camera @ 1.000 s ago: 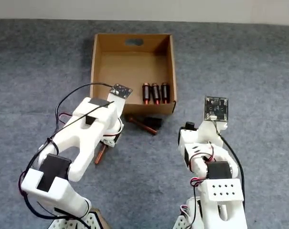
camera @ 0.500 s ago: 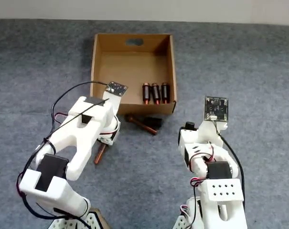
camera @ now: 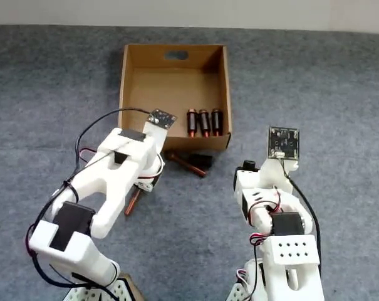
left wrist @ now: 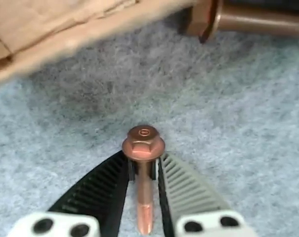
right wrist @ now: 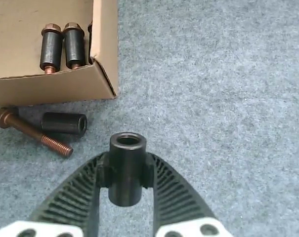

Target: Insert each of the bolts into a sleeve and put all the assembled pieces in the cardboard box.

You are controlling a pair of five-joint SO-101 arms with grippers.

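**A:** The left fingers are closed right down on a bolt. They pinch the shank just under the hex head, one ribbed finger on either side.

**B:** And that's over the grey counter, just short of the near wall of the cardboard box.

**A:** On the other side, the right fingers are part-closed around a black sleeve. They've got it snug, with the open bore pointing away from the wrist.

**B:** That one's well apart from the left arm's bolt, mind. From above it sits near the box's near right corner.

**A:** Between the two arms, a second bolt lies flat on the counter. Its head is just by the box's near wall.

**B:** There's a spare sleeve on its side just beside it. Touching or not, I can't tell.

**A:** Inside the box, three assembled pieces lie side by side against the near wall, toward the right corner.

**B:** Bolt heads toward the far wall, threaded tips poking out at the near end.
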